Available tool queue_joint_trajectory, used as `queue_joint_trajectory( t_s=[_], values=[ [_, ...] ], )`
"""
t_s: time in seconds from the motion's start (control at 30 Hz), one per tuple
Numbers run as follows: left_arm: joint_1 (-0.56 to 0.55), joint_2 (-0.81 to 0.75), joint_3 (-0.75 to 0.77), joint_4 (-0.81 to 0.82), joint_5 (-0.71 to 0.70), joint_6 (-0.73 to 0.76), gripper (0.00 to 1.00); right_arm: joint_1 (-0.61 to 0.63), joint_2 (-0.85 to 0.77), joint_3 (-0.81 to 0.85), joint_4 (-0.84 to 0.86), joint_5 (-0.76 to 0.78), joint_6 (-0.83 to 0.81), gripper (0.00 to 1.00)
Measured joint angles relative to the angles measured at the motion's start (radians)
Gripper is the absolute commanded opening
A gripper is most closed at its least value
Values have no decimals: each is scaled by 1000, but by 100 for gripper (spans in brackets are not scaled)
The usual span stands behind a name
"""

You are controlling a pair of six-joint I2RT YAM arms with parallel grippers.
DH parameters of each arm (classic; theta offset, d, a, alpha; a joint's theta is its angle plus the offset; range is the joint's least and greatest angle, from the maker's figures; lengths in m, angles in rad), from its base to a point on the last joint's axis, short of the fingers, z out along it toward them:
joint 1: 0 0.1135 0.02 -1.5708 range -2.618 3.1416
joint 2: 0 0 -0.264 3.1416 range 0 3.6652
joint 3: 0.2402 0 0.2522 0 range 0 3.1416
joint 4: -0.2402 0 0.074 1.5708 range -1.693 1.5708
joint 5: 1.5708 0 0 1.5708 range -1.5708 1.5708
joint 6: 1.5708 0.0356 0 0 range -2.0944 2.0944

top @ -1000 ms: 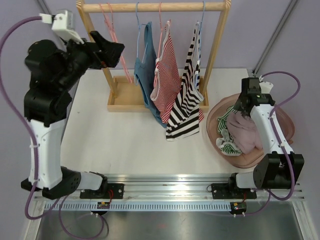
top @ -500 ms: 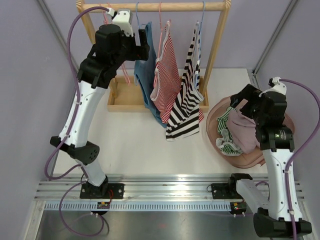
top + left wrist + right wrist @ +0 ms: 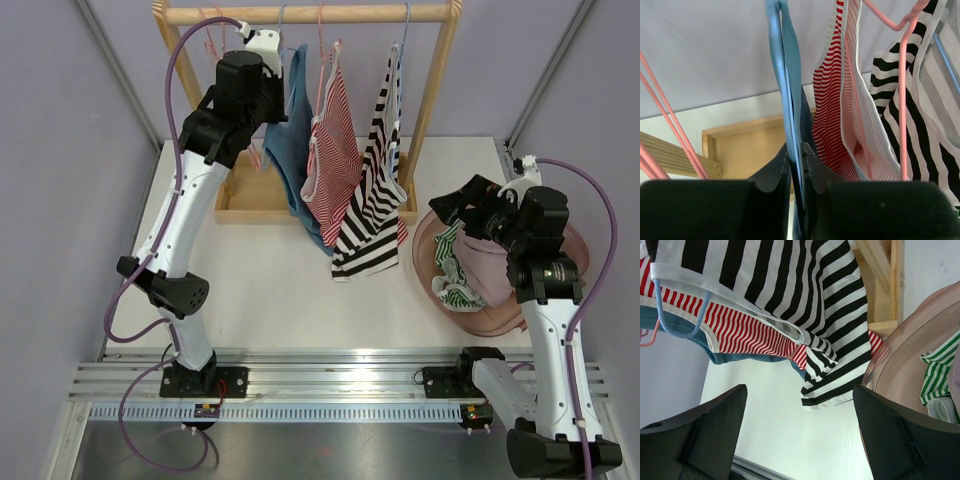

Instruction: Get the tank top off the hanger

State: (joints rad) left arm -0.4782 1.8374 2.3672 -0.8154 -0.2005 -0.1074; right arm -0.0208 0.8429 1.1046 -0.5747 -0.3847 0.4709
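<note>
Blue tank top (image 3: 792, 85) pinched by left jaws, arm (image 3: 185, 210) reaching high, right jaws spread

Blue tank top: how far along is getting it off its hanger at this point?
Done: the left claw is up at the wooden rail. In hand: it is pinched shut on the blue tank top beside its blue hanger. Left: the whole removal, as the top hangs from that rail next to the red-striped top and black-striped top. The right claw is open by the pink basin.
</note>
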Motion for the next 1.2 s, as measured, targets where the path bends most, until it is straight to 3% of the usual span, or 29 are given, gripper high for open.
queue_joint_trajectory(
  t_s=[0.07, 0.37, 0.5, 0.7, 0.9, 1.2],
  values=[
    [-1, 0, 2, 2, -2, -2, 0, 0, 6, -11, 7, -19, 3, 93],
    [-25, -15, 3, 19, -25, -15, 0, 0, 28, -26, 17, -72, 5, 93],
    [-33, -93, -56, 57, -43, -31, 0, 0, 28, -26, 26, -86, 5, 93],
    [-40, -309, -241, 130, -47, -70, 0, 0, 28, -26, 34, -124, 4, 99],
    [-60, -620, -588, 212, -47, -134, 0, 0, 27, -35, 117, -247, 15, 100],
    [-73, -1056, -931, 177, -18, -211, 0, 56, 30, -67, 252, -398, 72, 99]
  ],
)
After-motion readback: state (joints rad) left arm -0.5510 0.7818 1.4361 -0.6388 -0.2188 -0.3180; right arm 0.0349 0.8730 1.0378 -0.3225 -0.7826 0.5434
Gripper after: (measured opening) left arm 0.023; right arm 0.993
